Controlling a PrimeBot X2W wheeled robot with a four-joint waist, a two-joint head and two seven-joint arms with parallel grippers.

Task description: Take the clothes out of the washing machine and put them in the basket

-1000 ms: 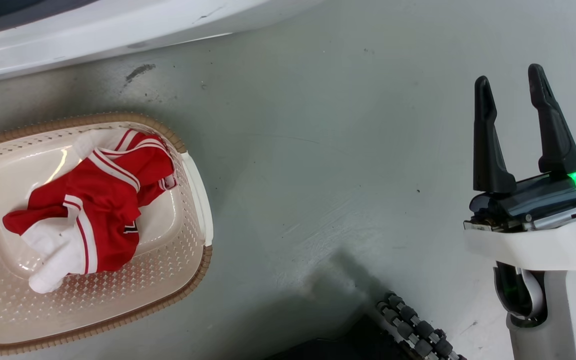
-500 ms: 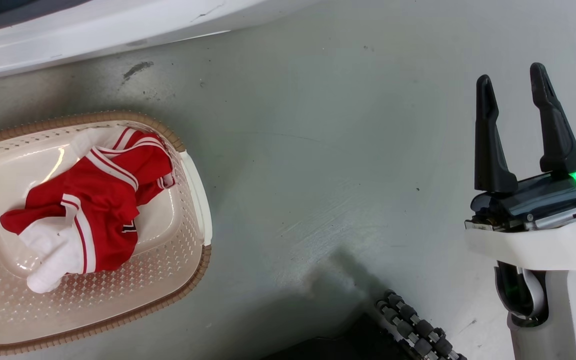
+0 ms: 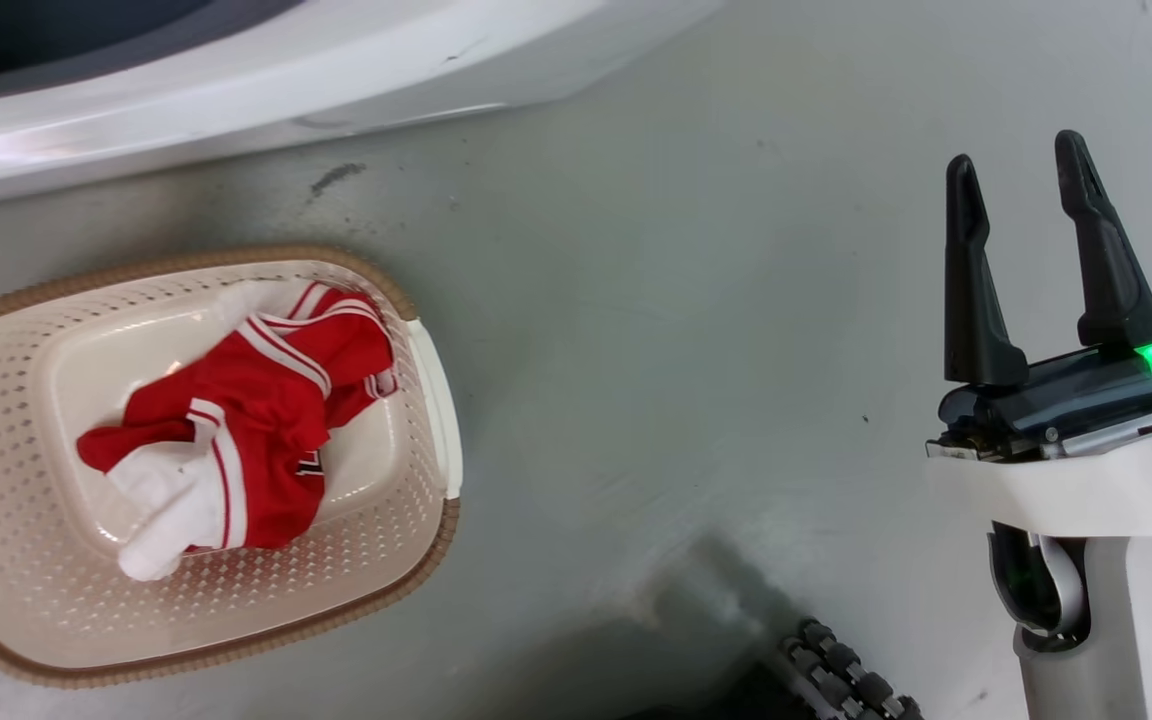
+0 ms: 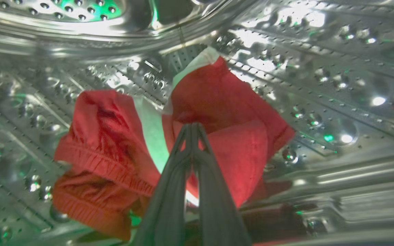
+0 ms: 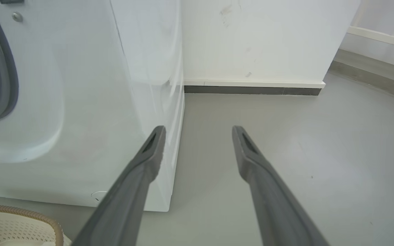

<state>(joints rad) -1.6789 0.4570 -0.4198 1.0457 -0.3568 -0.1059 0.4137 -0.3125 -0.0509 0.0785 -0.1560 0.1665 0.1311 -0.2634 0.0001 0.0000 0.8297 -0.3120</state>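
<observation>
Left claw (image 4: 192, 128) is inside the steel drum (image 4: 320, 85), fingers pressed together with the tips against a crumpled red garment (image 4: 224, 112) that lies on the perforated wall. Can't tell whether any cloth is pinched between them. Head view: basket (image 3: 376, 545) sits on the floor (image 3: 656, 350) at the left, just in front of the washing machine (image 3: 236, 90). Inside it is a bundle of red clothes (image 3: 266, 430) with white striped trim, resting on the basket bottom toward its right side, with a white part at the near end. Bare grey floor in the middle. Right claw (image 3: 1016, 155) is at the right, well apart from the basket, fingers spread and holding nothing, green light on at its base. Right wrist view: same open claw over the floor beside the machine's right front corner, white wall (image 5: 251, 41) behind.
</observation>
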